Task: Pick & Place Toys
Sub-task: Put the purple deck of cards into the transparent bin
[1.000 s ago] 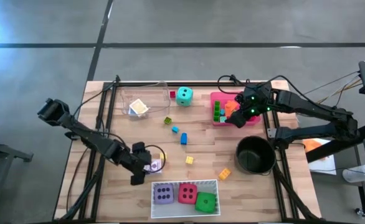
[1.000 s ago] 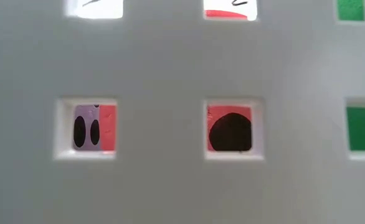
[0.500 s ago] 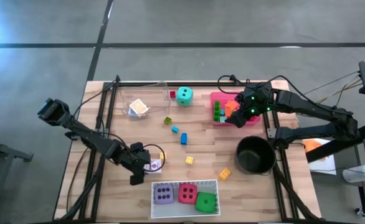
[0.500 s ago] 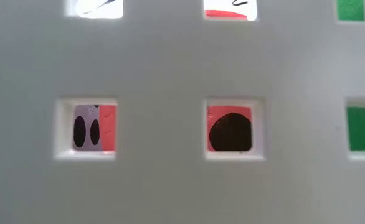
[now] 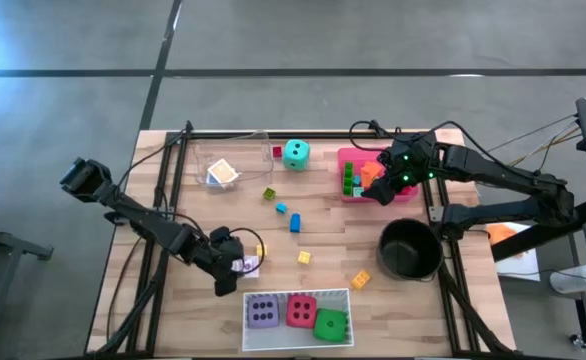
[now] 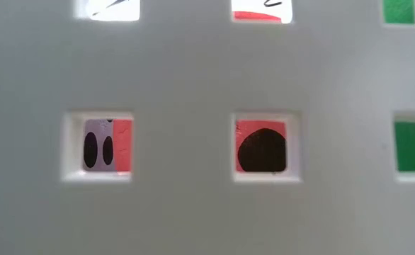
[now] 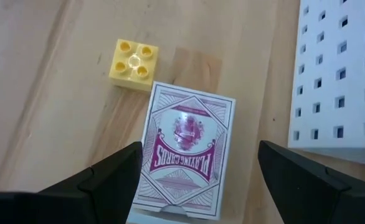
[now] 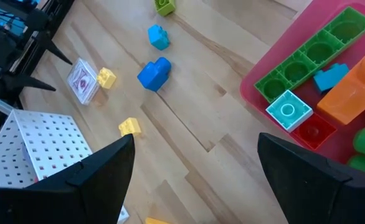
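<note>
The low view is blocked by the white tray (image 6: 193, 78); both pincers, left (image 7: 195, 180) over the card (image 7: 189, 146) and right (image 8: 195, 168), are spread, empty.

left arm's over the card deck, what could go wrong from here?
1. The left end effector straddles the card deck with its jaws open; the deck lies flat on the table, so the fingers may slide over it.
2. The yellow block sits right by the deck's corner and could be pushed.
3. The white tray stands close, leaving little room on that side.
</note>
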Robot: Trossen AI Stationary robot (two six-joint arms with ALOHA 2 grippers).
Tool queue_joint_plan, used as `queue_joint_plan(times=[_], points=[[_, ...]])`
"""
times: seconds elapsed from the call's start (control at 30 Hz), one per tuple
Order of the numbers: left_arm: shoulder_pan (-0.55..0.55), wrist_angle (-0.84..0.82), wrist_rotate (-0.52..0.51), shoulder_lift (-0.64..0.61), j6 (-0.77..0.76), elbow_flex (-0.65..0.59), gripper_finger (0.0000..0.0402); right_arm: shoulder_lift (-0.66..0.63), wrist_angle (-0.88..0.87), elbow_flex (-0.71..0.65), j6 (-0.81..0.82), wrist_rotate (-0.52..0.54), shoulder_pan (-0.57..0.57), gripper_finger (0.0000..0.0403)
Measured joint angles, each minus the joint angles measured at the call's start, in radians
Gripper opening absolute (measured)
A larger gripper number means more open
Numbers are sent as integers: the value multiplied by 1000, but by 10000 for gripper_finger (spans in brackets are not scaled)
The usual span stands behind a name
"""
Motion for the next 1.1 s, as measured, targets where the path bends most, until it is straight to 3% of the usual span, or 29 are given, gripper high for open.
queue_joint_plan(times=[0.37, 0.67, 1.1], points=[[1, 0, 10, 0, -18, 0, 323, 0, 0, 0, 12, 0, 8, 329], [3, -71, 1, 0, -156, -4, 395, 0, 0, 0, 17, 0, 8, 329], [3, -70, 19, 0, -133, -13, 380, 0, 0, 0, 26, 0, 8, 329]])
